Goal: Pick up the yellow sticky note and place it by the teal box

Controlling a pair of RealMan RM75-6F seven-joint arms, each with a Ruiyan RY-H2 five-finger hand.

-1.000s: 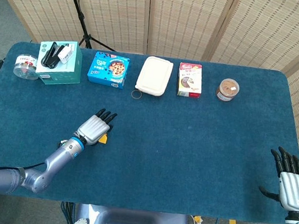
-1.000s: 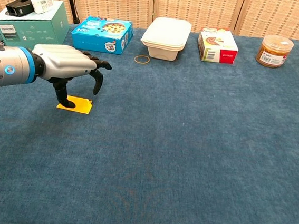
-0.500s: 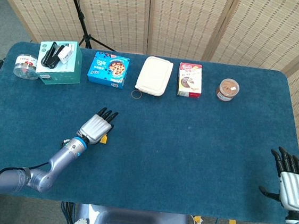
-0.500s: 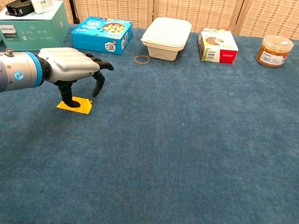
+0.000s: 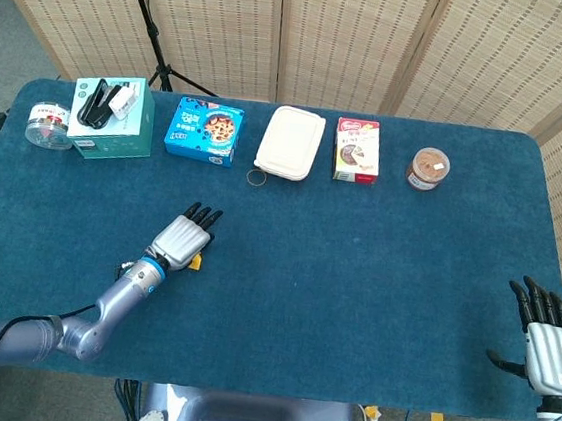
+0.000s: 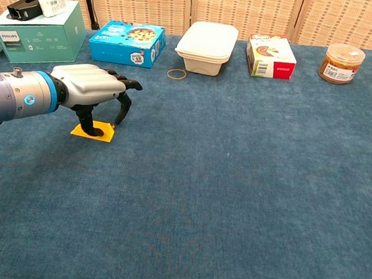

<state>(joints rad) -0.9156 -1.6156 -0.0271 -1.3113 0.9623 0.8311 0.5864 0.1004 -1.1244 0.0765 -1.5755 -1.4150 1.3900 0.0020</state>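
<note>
Grey-shelled, the left hand (image 6: 91, 92) arches over the yellow sticky note (image 6: 93, 131), thumb tip pressing it, nothing gripped yet. The note lies flat, well apart from the teal box (image 6: 39, 32); pinching an edge should lift it cleanly.

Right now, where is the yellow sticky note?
In the chest view, the yellow sticky note lies flat on the table's left side, under the left hand, in front of the teal box.
</note>
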